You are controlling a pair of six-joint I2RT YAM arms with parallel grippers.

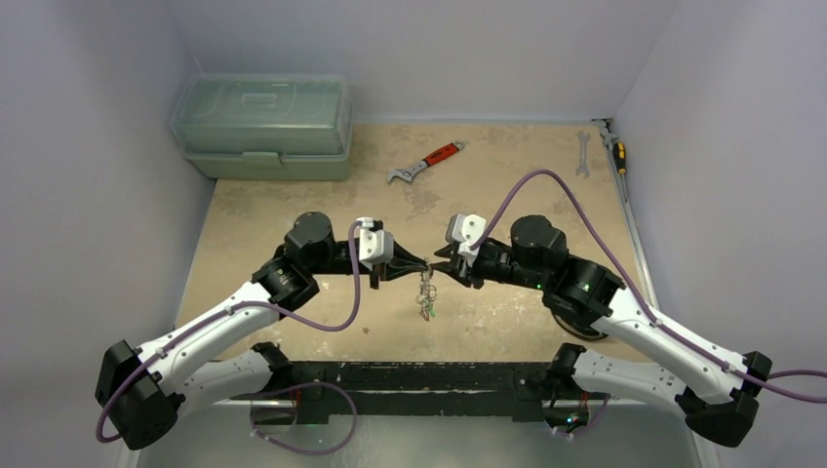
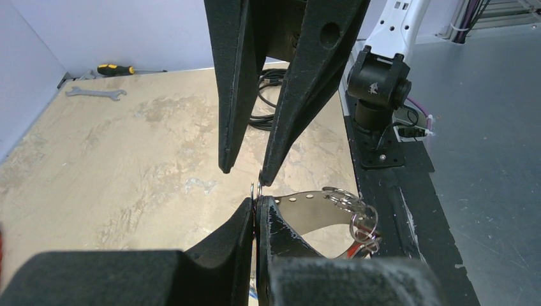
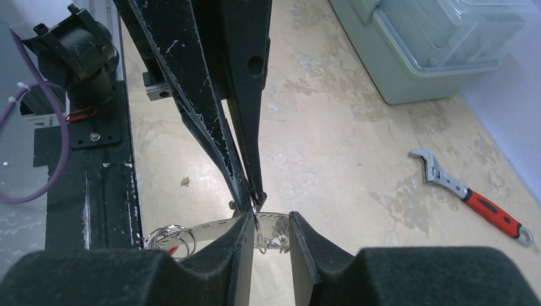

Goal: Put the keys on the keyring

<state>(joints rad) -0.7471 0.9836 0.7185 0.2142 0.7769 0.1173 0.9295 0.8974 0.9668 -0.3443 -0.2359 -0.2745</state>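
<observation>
Both grippers meet tip to tip above the middle of the table. My left gripper (image 1: 421, 263) (image 2: 257, 207) is shut on the thin edge of the keyring (image 2: 306, 213), a silvery band with small holes (image 3: 210, 229). Small split rings with a red tag (image 2: 357, 213) (image 3: 167, 241) hang from the band's far end. The keys (image 1: 426, 300) (image 3: 273, 241) dangle in a small silver cluster below the fingertips. My right gripper (image 1: 444, 268) (image 3: 268, 223) is open. One of its fingers (image 2: 266, 175) touches the ring's edge just above the left gripper's tips.
A red-handled wrench (image 1: 426, 162) (image 3: 472, 197) lies at the back centre. A green toolbox (image 1: 263, 127) stands at the back left. A silver spanner (image 1: 583, 153) and a screwdriver (image 1: 616, 151) lie at the back right. The black base rail (image 1: 410, 375) runs along the near edge.
</observation>
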